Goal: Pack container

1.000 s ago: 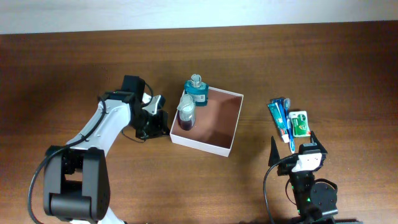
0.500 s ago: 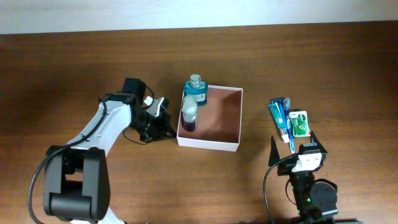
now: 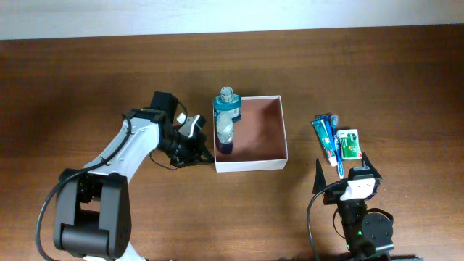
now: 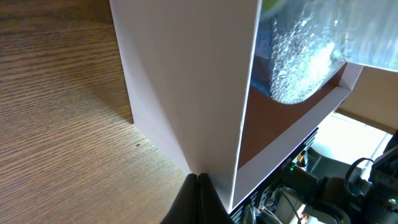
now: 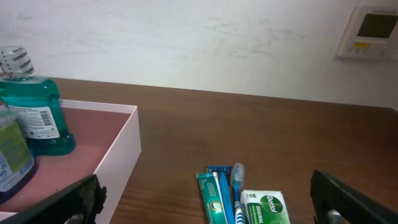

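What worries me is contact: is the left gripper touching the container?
Touching. The left wrist view shows the left gripper, fingers closed, meeting the container at its white outer wall, no gap.

Plain office-like room: a white wall thermostat panel (image 5: 375, 31) on a bare white wall (image 5: 186, 43) ahead of the right gripper (image 5: 205, 186), with a brown wooden table (image 5: 261, 134) beneath.

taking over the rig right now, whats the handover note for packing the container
Left hand: looks shut, tips against the container's outer left wall.
Right hand: open, empty, right of the container.
Done: teal bottle and clear bottle stand inside the container, at its left side.
Left: toothpaste, toothbrush and soap box lie on the table, right of the container, just ahead of the right hand.
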